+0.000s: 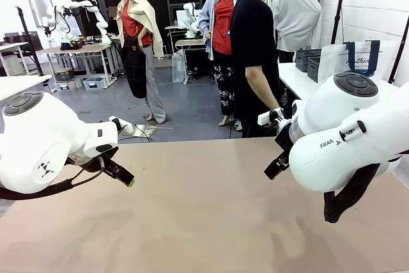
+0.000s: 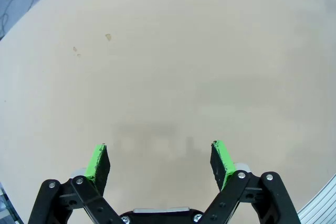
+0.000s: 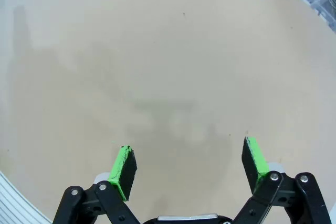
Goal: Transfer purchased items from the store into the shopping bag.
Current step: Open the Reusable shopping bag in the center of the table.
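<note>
The shopping bag (image 1: 353, 61), translucent whitish with navy strap handles, stands on a white side table (image 1: 300, 81) at the back right, beyond my right arm. The purchased items are out of view. My left gripper (image 1: 125, 178) hangs low over the left part of the brown tabletop (image 1: 204, 209); in the left wrist view it (image 2: 160, 153) is open, with bare table between its green pads (image 2: 97, 161). My right gripper (image 1: 275, 169) hovers over the table's right part. In the right wrist view it (image 3: 189, 155) is open with nothing between its fingers.
A person in a black shirt (image 1: 252, 55) stands at the table's far edge, right of centre. Dark lattice crates (image 1: 309, 61) sit on the side table beside the bag. Small stains (image 2: 107, 36) mark the tabletop.
</note>
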Controlling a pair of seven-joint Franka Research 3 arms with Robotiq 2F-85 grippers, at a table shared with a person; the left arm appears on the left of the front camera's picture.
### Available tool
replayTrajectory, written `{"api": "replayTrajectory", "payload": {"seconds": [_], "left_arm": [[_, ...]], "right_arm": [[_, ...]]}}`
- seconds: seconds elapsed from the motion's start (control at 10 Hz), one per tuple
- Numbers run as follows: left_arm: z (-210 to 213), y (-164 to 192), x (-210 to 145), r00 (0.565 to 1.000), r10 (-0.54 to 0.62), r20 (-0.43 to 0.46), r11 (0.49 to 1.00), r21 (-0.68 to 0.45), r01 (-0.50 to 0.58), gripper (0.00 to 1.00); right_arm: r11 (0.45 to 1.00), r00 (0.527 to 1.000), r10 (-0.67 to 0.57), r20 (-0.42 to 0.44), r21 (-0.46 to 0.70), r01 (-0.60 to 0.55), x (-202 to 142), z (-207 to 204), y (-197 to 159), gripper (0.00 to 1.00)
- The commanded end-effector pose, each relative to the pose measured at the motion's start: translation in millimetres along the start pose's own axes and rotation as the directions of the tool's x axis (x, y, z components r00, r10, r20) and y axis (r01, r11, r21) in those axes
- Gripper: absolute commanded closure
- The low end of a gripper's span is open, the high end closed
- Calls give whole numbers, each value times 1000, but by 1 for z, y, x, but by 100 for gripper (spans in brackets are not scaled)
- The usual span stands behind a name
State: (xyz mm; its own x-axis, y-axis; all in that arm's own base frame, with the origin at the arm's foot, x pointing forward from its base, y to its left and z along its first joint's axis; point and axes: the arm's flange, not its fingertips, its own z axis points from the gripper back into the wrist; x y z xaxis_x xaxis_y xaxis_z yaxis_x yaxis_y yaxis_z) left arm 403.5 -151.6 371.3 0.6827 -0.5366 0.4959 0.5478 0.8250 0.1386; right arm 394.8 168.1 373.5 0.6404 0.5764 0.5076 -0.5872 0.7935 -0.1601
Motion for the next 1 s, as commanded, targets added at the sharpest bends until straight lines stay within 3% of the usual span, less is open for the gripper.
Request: {"api": "replayTrajectory", "payload": {"seconds": [0.0,0.9], "left_arm": [[0,1,0,1000,1,0,1000,0,-1,0],[0,1,0,1000,1,0,1000,0,-1,0]], "right_arm": [[1000,1000,0,0,0,0,0,0,0,0],[1000,1000,0,0,0,0,0,0,0,0]]}}
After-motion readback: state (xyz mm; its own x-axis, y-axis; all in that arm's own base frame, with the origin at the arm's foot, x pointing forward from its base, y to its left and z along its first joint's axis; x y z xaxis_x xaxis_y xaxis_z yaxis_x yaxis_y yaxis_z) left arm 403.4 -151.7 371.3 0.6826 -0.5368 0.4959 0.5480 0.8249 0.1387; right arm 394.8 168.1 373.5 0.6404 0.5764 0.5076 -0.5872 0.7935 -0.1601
